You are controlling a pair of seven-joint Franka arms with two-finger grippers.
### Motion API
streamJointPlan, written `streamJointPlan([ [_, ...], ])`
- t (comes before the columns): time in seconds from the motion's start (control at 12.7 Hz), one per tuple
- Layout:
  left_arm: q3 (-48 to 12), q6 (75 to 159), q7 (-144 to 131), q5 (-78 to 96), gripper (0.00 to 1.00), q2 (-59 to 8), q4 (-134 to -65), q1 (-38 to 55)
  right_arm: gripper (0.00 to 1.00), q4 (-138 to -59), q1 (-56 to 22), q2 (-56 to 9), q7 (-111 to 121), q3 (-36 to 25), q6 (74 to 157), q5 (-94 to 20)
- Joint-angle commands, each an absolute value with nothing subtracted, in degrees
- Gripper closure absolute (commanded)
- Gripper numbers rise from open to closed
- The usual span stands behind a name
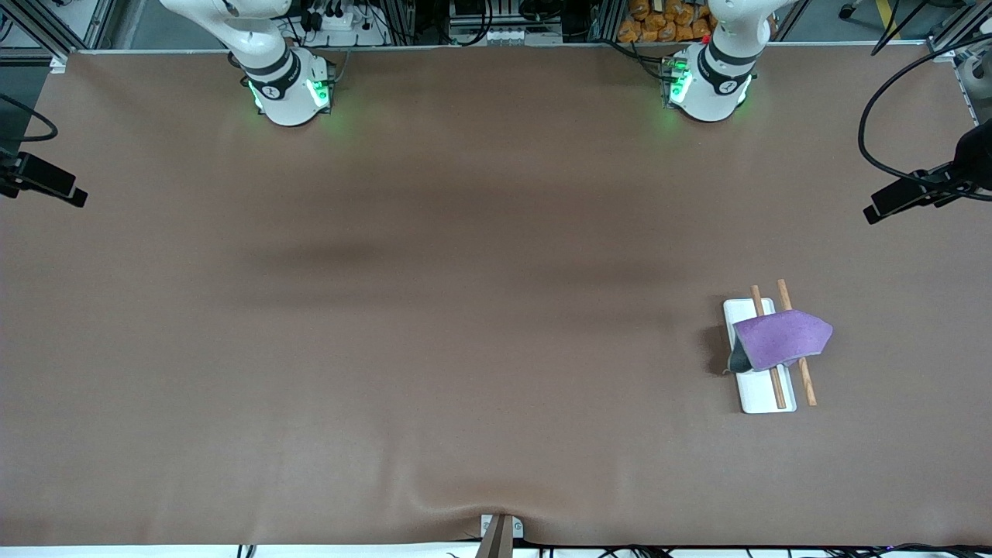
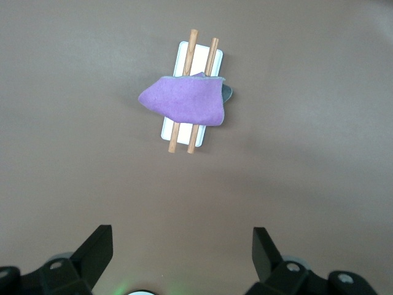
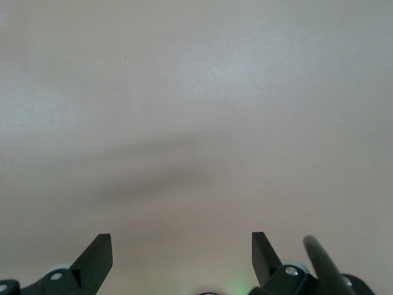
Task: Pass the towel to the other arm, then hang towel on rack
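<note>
The purple towel (image 1: pixel 783 338) hangs draped across the two wooden rods of the rack (image 1: pixel 763 399), toward the left arm's end of the table; a dark grey edge droops over the white base. The left wrist view shows the towel (image 2: pixel 187 101) on the rack (image 2: pixel 182 54) from high above. My left gripper (image 2: pixel 182 244) is open and empty, raised well above bare table. My right gripper (image 3: pixel 182 246) is open and empty over bare table. Both grippers show in the front view, as do the arms' bases.
The brown table cover (image 1: pixel 434 310) spreads wide around the rack. My black grippers hang over both ends of the table. A small bracket (image 1: pixel 500 531) sits at the table edge nearest the front camera.
</note>
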State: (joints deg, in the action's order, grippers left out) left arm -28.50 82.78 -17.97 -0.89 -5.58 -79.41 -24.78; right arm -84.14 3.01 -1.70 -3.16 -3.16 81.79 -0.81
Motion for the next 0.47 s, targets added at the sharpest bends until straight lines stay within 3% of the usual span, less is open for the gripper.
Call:
streamJointPlan([
  [0.0, -29.18, 82.27, -17.4, -1.58, 0.0, -3.08, -80.16, -25.22, 0.0, -84.64, 3.25, -0.44, -2.99, -3.34, 81.47, -1.32],
  [0.16, -28.22, 82.27, -17.49, -1.49, 0.0, -1.77, -81.03, -23.13, 0.0, -84.55, 3.25, -0.44, -2.99, -3.34, 81.56, -1.32],
  [0.39, -18.41, 82.27, -17.58, -1.49, 0.0, -1.23, -81.83, -13.49, 0.0, -84.29, 3.25, -0.44, -2.99, -3.34, 81.47, -1.32],
])
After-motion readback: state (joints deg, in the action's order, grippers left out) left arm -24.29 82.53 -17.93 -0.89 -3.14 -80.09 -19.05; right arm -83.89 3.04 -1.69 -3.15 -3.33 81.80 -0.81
